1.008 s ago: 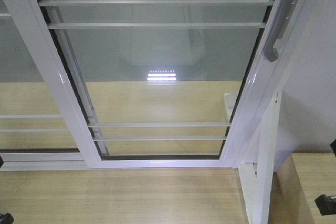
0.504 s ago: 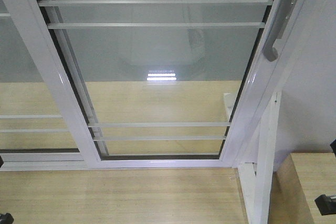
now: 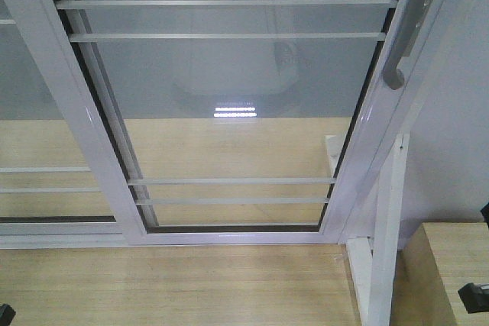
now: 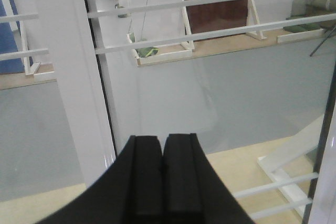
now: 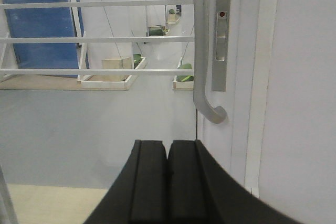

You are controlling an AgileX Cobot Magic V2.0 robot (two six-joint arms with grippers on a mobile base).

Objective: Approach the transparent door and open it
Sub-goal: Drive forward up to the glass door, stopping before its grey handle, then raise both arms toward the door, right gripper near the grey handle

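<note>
Here, the door is filling the front view, its long grey handle running upright along its right edge, lower tip hooking rightward. From the right gripper, fingers pressed together, the handle is lying at one o'clock, near. The left gripper, likewise pressed together, is facing glass well left of it, so the right arm is sitting nearer.

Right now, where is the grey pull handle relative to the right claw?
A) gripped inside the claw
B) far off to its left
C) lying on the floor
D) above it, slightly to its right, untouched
D: the right wrist view shows the grey handle above the shut right claw, with clear space between them.
</note>
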